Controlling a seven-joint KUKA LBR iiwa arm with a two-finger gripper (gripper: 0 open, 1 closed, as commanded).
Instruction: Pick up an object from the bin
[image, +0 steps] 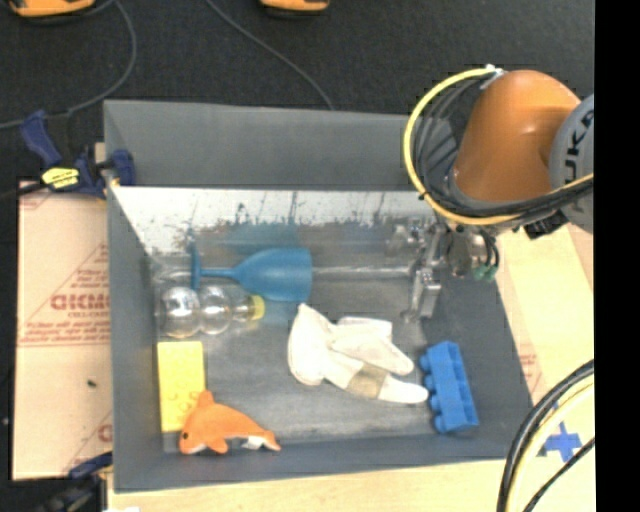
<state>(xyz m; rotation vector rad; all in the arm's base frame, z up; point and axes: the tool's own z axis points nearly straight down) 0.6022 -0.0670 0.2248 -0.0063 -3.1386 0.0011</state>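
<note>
My gripper (428, 298) hangs over the right part of the bin, its metal fingers pointing down with nothing seen between them. Just below and left of it lies a crumpled white glove (345, 358). A blue toy brick (448, 387) lies by the right wall, below the fingertips. Left of the gripper, a blue plastic goblet (262, 272) lies on its side near the back wall.
A clear plastic bottle (203, 310) with a yellow cap lies at the left. Below it sit a yellow block (180, 381) and an orange toy dolphin (222, 430) in the front left corner. The arm's orange dome and cables hang over the bin's back right corner.
</note>
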